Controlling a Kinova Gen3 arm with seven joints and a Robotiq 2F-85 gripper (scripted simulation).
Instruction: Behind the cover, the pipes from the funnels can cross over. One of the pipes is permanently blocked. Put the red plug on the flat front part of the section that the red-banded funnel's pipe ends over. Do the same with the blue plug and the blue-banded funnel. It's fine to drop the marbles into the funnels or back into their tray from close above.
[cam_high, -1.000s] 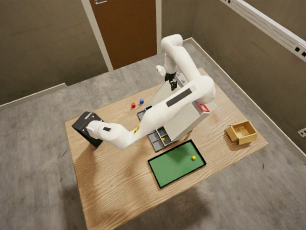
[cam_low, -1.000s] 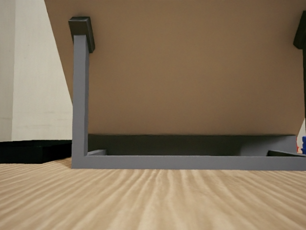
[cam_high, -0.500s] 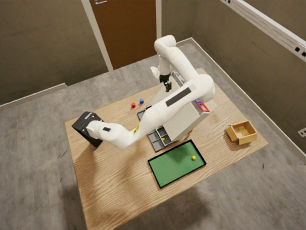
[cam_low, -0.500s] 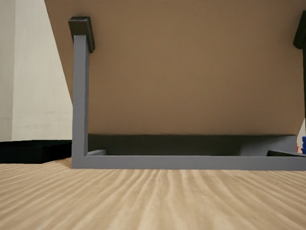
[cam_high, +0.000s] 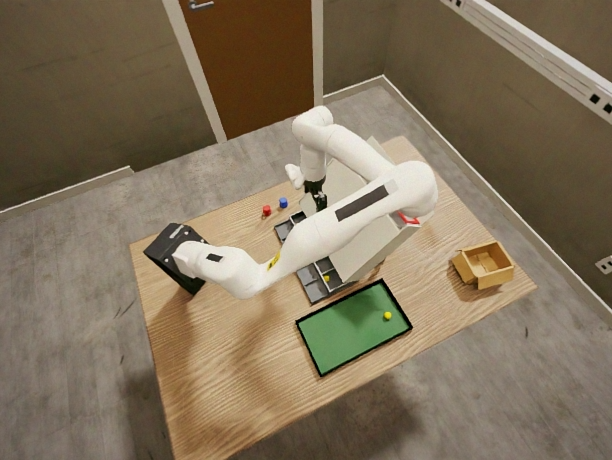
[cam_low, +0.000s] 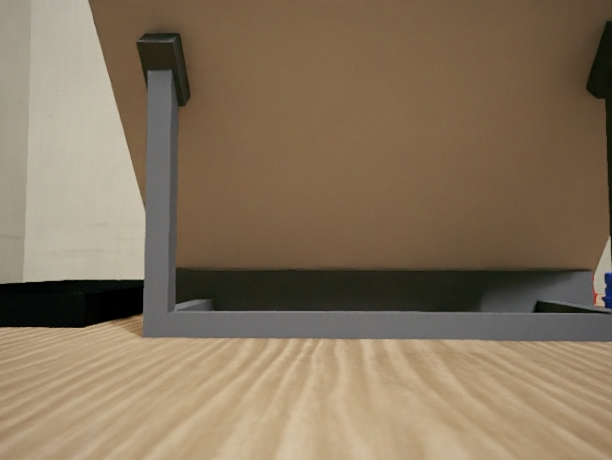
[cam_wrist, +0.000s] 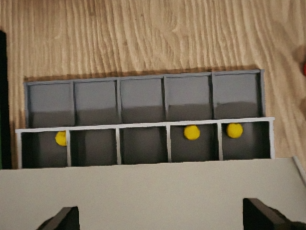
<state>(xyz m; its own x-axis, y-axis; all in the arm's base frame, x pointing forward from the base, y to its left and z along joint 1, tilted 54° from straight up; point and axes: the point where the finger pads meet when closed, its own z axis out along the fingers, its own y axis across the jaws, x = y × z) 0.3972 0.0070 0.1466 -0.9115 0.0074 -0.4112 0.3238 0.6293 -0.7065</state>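
Nearest on the table (cam_high: 210, 380) lies the green tray (cam_high: 345, 330) with one marble (cam_high: 387, 315). Beyond it, the sectioned bin (cam_wrist: 142, 102) holds three marbles (cam_wrist: 191, 132) under the cover (cam_wrist: 150, 195). Above, the gripper (cam_wrist: 165, 220) hangs wide open, empty. Farther left stand the red plug (cam_high: 267, 210) and blue plug (cam_high: 283, 202).

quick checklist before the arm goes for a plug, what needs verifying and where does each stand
1. Hand open and holding nothing: ok.
2. Marbles visible in the sections: ok. The wrist view shows one in the first, fourth and fifth sections, counted from the left; second and third are bare.
3. Which funnel fed which marble: cannot tell.
4. Flat front parts free of objects: ok.
5. Red plug and blue plug upright on the table, unobstructed: ok.
6. Spare marble in the green tray: ok.
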